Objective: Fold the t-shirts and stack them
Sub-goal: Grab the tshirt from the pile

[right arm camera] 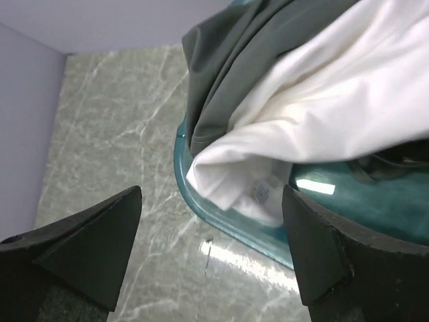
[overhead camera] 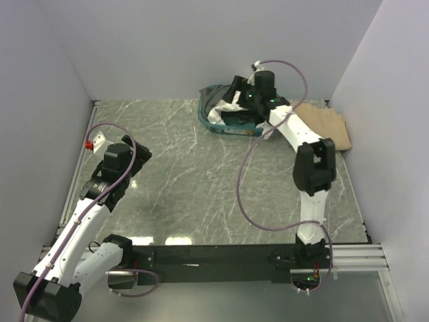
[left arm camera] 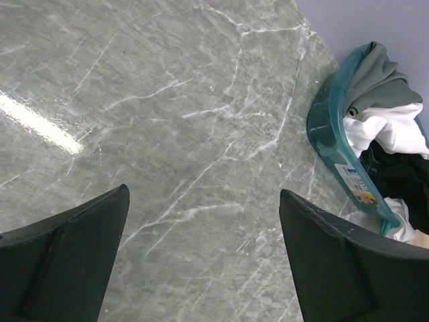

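while reaching with the right arm (overhead camera: 295, 131) over the teal basket (overhead camera: 206, 122) at the far side of the marble table (overhead camera: 194, 181), seemingly at the fetching step; tan t-shirt (overhead camera: 330, 127) lying to the basket's right.

from the left wrist: left gripper (left arm camera: 201, 201) spread apart, empty, over bare marble.

from the right wrist: right gripper (right arm camera: 211, 194) wide apart, empty, close to the white t-shirt (right arm camera: 322, 107) and dark grey t-shirt (right arm camera: 228, 60) spilling over the rim. next, probably: lower, pinch white cloth alone (grey fold overlapping, rim close), lift clear.
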Robot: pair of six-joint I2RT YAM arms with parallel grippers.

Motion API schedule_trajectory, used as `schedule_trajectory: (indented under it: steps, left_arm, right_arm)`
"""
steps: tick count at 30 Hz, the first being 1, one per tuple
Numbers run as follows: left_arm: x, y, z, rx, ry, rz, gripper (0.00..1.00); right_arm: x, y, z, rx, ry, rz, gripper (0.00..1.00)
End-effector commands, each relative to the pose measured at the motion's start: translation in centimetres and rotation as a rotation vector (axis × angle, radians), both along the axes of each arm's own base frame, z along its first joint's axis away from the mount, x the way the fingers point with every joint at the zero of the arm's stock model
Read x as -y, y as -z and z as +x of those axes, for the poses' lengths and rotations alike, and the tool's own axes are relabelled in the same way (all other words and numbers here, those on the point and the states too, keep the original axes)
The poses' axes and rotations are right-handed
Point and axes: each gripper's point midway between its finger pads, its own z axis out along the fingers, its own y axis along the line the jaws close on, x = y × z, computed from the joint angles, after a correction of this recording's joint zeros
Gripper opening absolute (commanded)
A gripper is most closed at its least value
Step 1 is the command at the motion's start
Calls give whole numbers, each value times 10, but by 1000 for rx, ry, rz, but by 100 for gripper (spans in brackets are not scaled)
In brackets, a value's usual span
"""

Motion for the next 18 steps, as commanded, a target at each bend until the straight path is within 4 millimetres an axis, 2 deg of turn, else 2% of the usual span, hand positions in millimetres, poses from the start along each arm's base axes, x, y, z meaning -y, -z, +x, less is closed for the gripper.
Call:
schedule_trajectory:
  steps: [1,2,4,7,10,12,13,14,16,17,18]
  left_arm:
    - [-6,-3,2,23,-26,11,99]
    - [-6,-2,3,20,-25,14,99]
    - [-5,-3,5,23,-22,16,99]
    - [-3,-2,10,18,-15,23,100]
    - [-4,1,13,2,-24,30,99]
    - [-7,7,13,-19,-44,45,100]
    - [-9,9,14,-24,-49,49,99]
    - [-9,10,14,-27,-52,49,100]
    - [-7,12,15,-35,-43,48,100]
    - [-7,13,15,-35,-42,46,100]
    - [-7,13,15,-36,-45,47,99]
  right_arm:
    - [-35,4,4,-30,-66,-12,90]
    - [-40,21,7,-53,-73,-26,89]
    - [-49,25,8,-53,-89,-42,87]
    - [-63,48,4,-79,-124,-65,84]
    - [-63,69,3,-105,-109,-118,78]
    - [-61,79,2,-112,-116,-161,69]
    - [-57,81,3,-114,-101,-174,62]
    - [-57,80,3,-110,-99,-179,46]
    - [-56,74,4,-91,-101,-182,32]
    - [-57,71,4,-80,-109,-185,20]
    - [-58,66,6,-65,-113,-182,15]
